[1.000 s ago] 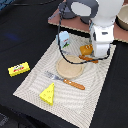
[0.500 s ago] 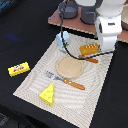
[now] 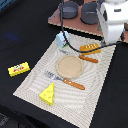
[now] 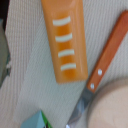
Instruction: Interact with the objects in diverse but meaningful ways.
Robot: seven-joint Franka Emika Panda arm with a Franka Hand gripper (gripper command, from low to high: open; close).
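Lying on the placemat (image 3: 75,95) near the worktop's (image 3: 20,30) far edge: loaf (image 3: 90,48), carton (image 3: 62,38) and plate (image 3: 69,66). Cheese (image 3: 47,94) sits at the mat's near corner; box (image 3: 18,69) lies off the mat, on open dark worktop. Loaf (image 4: 64,40) lies below the tool; tool is open. Knife (image 4: 102,67) lies just beside the loaf.

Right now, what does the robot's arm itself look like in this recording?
In the exterior view, the arm is a bulky white, rounded casing with darker grey sections at the joints. A black cable loops down beside it. Its gripper is not distinguishable there; the wrist view shows a finger of it at the left edge.
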